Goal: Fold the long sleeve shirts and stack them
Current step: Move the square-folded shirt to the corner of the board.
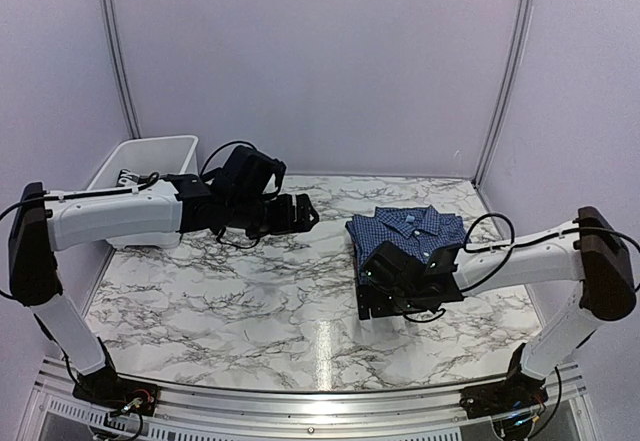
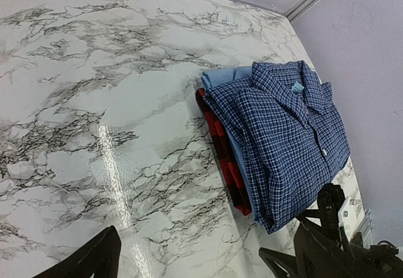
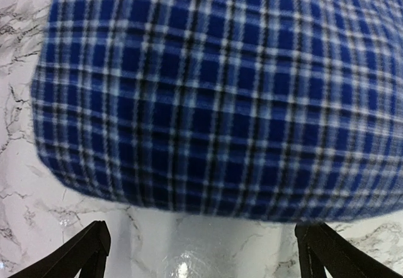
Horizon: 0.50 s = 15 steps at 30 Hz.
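The long sleeve shirts lie folded in one stack at the table's right. The dark blue checked shirt (image 1: 412, 229) (image 2: 283, 139) (image 3: 220, 95) is on top, collar facing away. A plain light blue shirt (image 2: 223, 76) shows under it as a thin edge. My left gripper (image 1: 308, 213) (image 2: 189, 266) hovers open to the left of the stack, with only marble between its fingers. At the stack's near edge my right gripper (image 1: 385, 279) (image 3: 204, 259) is open and holds nothing, the checked fold just beyond its fingertips.
A red and black plaid garment (image 2: 221, 149) lies at the bottom of the stack. A white bin (image 1: 140, 166) stands at the back left corner. The marble table (image 1: 230, 291) is enclosed by pale walls. The right arm (image 2: 330, 240) shows in the left wrist view.
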### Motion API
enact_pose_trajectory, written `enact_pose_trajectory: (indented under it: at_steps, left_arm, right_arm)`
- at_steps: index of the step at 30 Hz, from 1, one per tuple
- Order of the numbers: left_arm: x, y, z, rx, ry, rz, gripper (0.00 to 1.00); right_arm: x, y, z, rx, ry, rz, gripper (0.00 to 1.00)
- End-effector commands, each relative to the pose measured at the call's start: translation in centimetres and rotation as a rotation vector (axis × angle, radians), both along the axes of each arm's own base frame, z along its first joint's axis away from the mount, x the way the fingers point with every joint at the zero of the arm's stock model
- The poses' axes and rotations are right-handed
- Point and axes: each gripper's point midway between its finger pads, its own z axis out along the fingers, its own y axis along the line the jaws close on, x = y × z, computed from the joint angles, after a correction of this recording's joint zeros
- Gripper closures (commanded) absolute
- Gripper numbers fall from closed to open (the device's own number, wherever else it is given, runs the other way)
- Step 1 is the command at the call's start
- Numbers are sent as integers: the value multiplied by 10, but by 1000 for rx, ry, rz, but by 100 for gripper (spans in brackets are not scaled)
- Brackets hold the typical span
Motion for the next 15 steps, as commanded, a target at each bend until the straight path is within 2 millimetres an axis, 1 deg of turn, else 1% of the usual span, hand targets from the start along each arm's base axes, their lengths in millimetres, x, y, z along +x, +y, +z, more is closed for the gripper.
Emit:
enact_pose_trajectory:
  at_steps: [1, 6, 11, 15]
  left_arm:
    - [4, 8, 11, -20, -30, 19, 1]
    - [3, 9, 10, -26, -26, 23, 1]
    - [4, 11, 13, -28, -32, 23, 1]
    - [3, 12, 13, -29, -31, 25, 1]
  right_arm:
    - [23, 7, -8, 27, -29, -64, 1]
    - [42, -2, -20, 13, -45, -98, 2]
    - [63, -25, -30, -41, -54, -147, 2]
    - [83, -40, -34, -50, -51, -181, 2]
